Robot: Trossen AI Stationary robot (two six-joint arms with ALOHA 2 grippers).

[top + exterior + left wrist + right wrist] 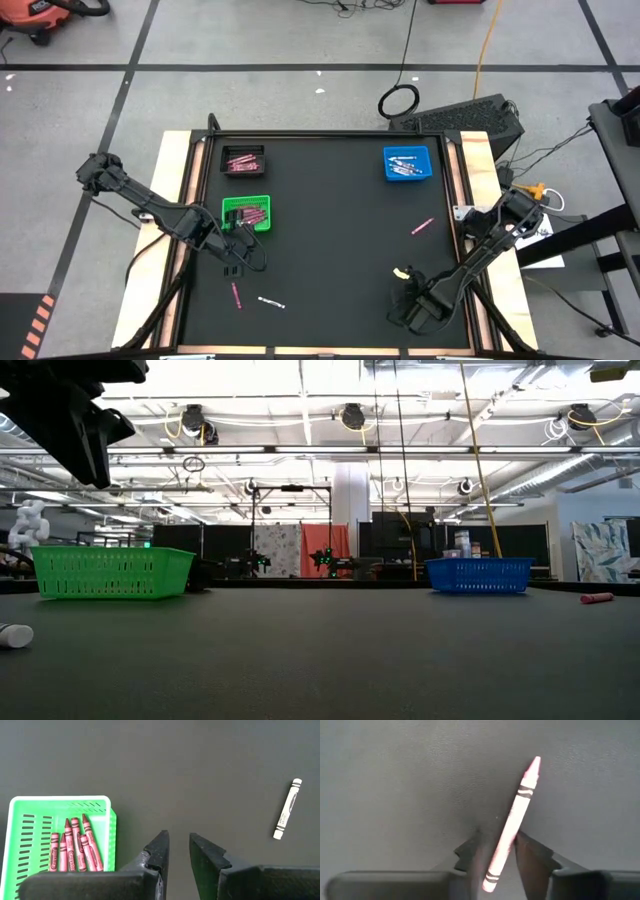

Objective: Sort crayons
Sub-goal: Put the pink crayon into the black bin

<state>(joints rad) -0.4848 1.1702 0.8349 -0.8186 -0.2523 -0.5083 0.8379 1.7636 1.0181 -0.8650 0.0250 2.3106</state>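
The right pincer (497,851) sits low over the black surface (330,240) near its front right corner; a pale pink crayon (512,822) lies slanted between its two dark fingers, which stand apart around the stick, so the pincer is not clamped on that crayon; the crayon's tip points away past the fingertips.

The left pincer (178,851) hovers just beside the green tray (20,805) on the left half of the surface; its fingers stand slightly apart with nothing between them; the green tray holds several reddish crayons (75,845) lying side by side.

From above, a black tray (243,159) with pinkish crayons sits behind the green tray, and a blue tray (407,163) with pale crayons sits at the far right; one pink crayon (422,226) lies loose on the right part of the surface, well apart from the trays; near the front left, a magenta crayon (237,295) and a white crayon (271,301) lie near each other; the white one also shows in the left wrist view; a small yellow bit (402,271) lies just beside the right arm.
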